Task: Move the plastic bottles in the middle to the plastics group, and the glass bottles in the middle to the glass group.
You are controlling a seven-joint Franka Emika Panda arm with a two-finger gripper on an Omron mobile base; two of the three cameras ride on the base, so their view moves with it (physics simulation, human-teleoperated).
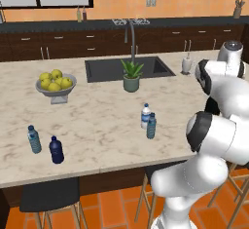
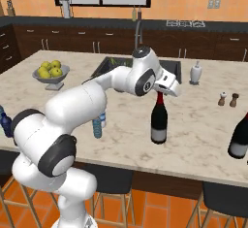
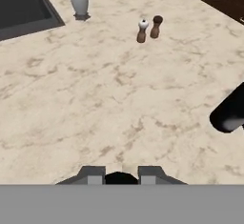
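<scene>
My gripper (image 2: 159, 93) is shut on the neck of a dark glass wine bottle (image 2: 159, 120) with a grey label, upright over the counter's middle right. In the hand view its dark top sits between my fingertips (image 3: 96, 174). Another dark glass bottle (image 2: 240, 137) stands at the far right, also seen as a dark shape (image 3: 231, 111). The two middle plastic bottles, a clear white-labelled one (image 1: 145, 115) and a teal one (image 1: 151, 125), stand together; my arm partly hides them (image 2: 98, 125). The plastics group, a pale teal bottle (image 1: 34, 139) and a navy bottle (image 1: 56, 150), stands at the left front.
A bowl of lemons (image 1: 56, 84) sits at the left. A potted plant (image 1: 132, 74) stands before the sink (image 1: 104, 69). A white soap dispenser (image 2: 195, 73) and two small shakers (image 2: 227, 99) are at the back right. Stools stand under the counter's front edge.
</scene>
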